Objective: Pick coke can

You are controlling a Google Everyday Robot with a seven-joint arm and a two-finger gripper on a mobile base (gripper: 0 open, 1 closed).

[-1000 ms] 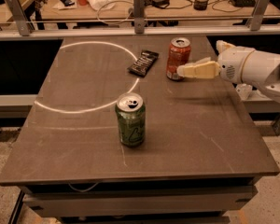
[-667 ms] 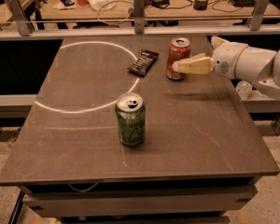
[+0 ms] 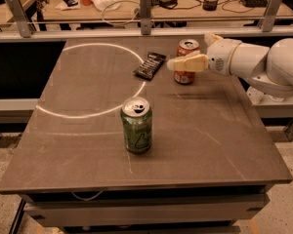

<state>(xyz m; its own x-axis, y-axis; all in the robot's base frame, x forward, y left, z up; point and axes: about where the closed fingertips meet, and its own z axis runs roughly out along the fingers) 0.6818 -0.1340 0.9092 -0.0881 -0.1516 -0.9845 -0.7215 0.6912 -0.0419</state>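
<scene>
The coke can (image 3: pixel 184 76) is red-orange with a silver top and stands upright at the far right of the dark table (image 3: pixel 210 130). My gripper (image 3: pixel 179 61) comes in from the right on a white arm (image 3: pixel 263 65). It sits level with the middle of the can and covers part of the can's front in this view. The can rests on the table.
A green can (image 3: pixel 136 126) stands upright near the table's middle front. A flat black snack packet (image 3: pixel 149 65) lies left of the coke can, on a white circle line (image 3: pixel 78 115). A rail and a cluttered bench run along the back.
My gripper has moved left, from beside the coke can's right side to across its front. The cans and the packet have not moved.
</scene>
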